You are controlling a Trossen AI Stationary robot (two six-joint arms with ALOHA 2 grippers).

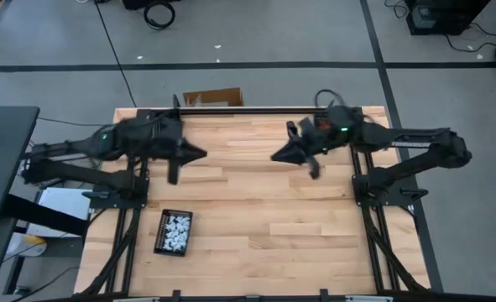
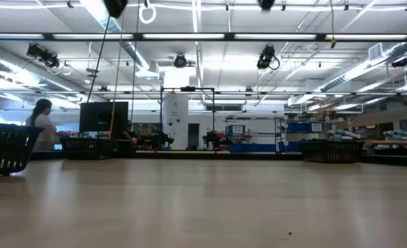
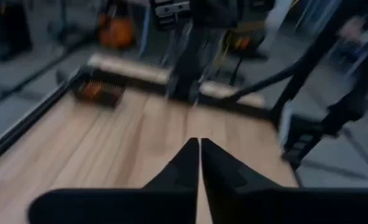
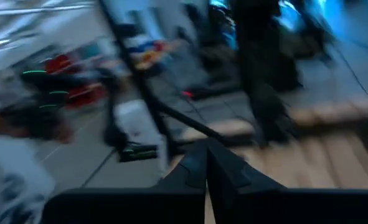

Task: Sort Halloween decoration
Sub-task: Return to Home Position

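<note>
The step looks like going home. The left gripper [image 1: 199, 153] and the right gripper [image 1: 277, 156] hang clenched and empty over the table, a little back of centre. The white trinkets [image 1: 176, 228] lie in a tray [image 1: 159, 239] near the front-left corner. Next, the arms only need to park.

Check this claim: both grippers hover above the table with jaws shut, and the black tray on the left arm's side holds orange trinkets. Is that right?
No. The high view shows the black tray on the left arm's side holding white trinkets, not orange. The left gripper and right gripper do hover above the table with jaws shut.
</note>
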